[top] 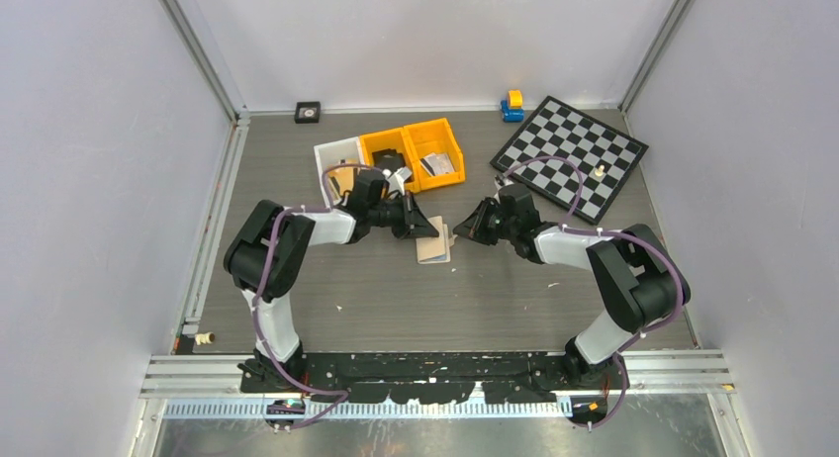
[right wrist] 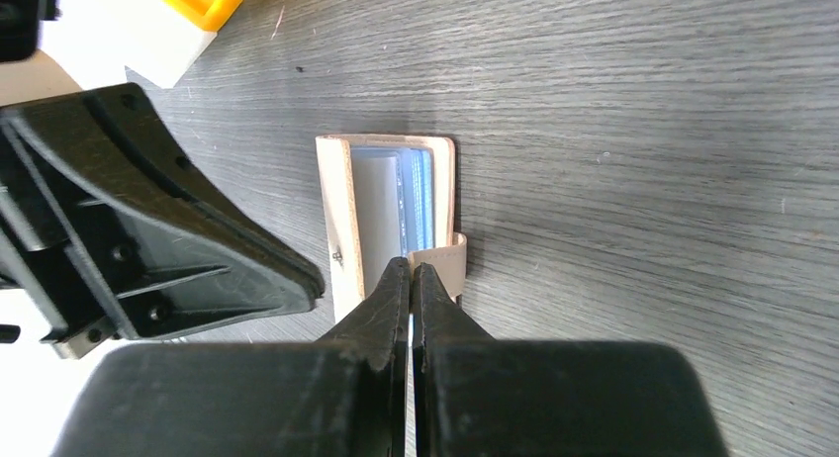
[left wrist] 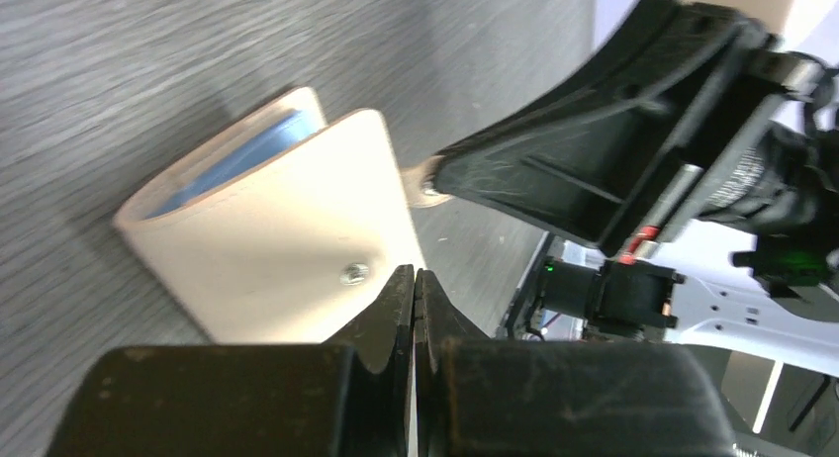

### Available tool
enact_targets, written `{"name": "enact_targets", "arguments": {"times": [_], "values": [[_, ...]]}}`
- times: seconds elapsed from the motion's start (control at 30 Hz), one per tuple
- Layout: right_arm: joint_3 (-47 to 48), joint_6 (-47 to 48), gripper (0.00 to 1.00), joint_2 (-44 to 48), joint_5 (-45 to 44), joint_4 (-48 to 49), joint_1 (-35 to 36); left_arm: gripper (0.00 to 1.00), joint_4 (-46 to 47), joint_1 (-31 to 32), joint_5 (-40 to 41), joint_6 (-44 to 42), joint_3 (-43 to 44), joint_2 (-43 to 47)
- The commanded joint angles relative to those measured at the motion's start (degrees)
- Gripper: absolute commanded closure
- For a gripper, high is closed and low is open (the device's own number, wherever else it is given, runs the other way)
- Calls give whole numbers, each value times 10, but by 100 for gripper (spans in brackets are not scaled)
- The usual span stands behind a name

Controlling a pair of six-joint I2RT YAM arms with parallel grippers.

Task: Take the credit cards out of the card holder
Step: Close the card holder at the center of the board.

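The beige card holder [top: 433, 249] lies on the dark table between both grippers, its cover partly lifted. The right wrist view looks into its open edge [right wrist: 341, 190], where the pale grey-blue edges of the credit cards [right wrist: 396, 195] stand inside. My right gripper [right wrist: 411, 269] is shut, its tips pinching the snap strap [right wrist: 445, 259]. My left gripper [left wrist: 416, 274] is shut too, tips against the cover [left wrist: 267, 249] by the snap stud [left wrist: 353, 273]. From above, the left gripper [top: 423, 227] and right gripper [top: 460, 229] face each other.
Behind the holder stand two yellow bins [top: 411, 152] and a white bin [top: 336, 165] holding small items. A chessboard [top: 572, 155] lies at the back right with a blue and yellow toy [top: 512, 106] beyond it. A small black square [top: 308, 111] sits by the back wall.
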State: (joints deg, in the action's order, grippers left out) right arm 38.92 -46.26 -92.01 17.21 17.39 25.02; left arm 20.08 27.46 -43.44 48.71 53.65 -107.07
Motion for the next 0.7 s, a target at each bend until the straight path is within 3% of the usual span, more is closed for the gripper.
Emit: {"name": "enact_targets", "arguments": {"times": [0.0,0.17,0.3,0.4,0.67], "values": [[19,5,99,-6,10,18,1,100,-94,-4,29,-35,17,-35],[18,5,97,-5,9,19,1,100,-100,-5,43,-32,35,-80],[15,5,76,1,11,24,1,100,-105,-5,48,-35,40,-90],[9,9,68,19,13,27,1,100,-96,-5,46,-32,35,-82],[0,29,67,91,22,21,10,100,-77,-5,27,-46,3,31]]}}
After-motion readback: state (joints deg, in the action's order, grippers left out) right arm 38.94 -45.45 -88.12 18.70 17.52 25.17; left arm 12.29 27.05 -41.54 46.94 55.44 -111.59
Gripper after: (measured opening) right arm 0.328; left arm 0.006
